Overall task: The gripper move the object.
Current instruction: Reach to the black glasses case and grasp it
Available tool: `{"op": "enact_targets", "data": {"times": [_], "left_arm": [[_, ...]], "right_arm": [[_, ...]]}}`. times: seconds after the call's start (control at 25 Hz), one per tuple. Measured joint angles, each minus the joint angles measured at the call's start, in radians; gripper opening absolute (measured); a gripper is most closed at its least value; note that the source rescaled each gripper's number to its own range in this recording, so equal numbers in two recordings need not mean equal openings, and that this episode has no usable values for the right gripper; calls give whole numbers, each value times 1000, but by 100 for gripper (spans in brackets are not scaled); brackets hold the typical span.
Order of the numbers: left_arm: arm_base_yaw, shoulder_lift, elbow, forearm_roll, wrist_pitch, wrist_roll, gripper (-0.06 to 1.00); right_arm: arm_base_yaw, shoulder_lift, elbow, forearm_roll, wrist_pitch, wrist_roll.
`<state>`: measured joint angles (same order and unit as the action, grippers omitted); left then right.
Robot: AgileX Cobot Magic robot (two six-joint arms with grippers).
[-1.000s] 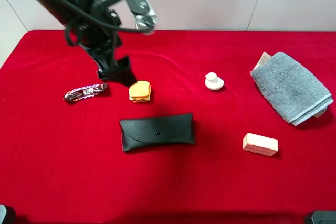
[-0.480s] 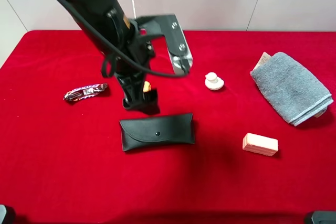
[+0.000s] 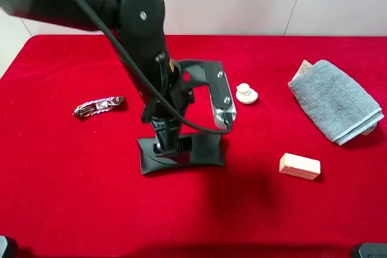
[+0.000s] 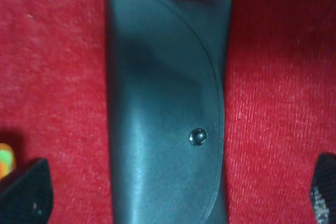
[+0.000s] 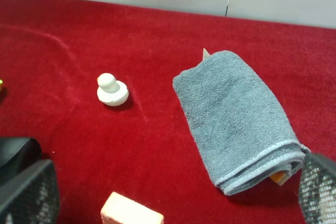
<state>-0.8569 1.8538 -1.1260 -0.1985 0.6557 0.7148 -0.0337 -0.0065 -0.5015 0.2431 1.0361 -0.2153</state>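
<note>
The object, a flat black glasses case (image 3: pixel 205 149) with a curved flap, lies on the red table, partly hidden by my left arm. In the left wrist view the case (image 4: pixel 163 103) fills the middle and its snap button (image 4: pixel 198 136) shows. My left gripper (image 3: pixel 169 148) hovers right over the case, open and empty (image 4: pixel 176 195), with one dark fingertip (image 4: pixel 26 195) on each side of the case. My right gripper (image 5: pixel 173 195) is open and empty, and is out of the exterior high view.
A candy-bar wrapper (image 3: pixel 98 105) lies at the left. A white knob (image 3: pixel 246 93), a folded grey towel (image 3: pixel 335 101) and a wooden block (image 3: pixel 299 166) lie at the right. A sliver of an orange-and-green item (image 4: pixel 4 160) shows beside the left finger.
My left arm has swung from the back left, near the orange item, forward and right, and now stands over the case. The case has not moved.
</note>
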Motion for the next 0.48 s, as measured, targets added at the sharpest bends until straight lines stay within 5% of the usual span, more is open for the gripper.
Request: {"op": "enact_targets", "data": {"times": [0.48], "left_arm": [[-1,137,-12,0,-15,0,100]], "right_arm": [[0,0,0,2,0,0]]}}
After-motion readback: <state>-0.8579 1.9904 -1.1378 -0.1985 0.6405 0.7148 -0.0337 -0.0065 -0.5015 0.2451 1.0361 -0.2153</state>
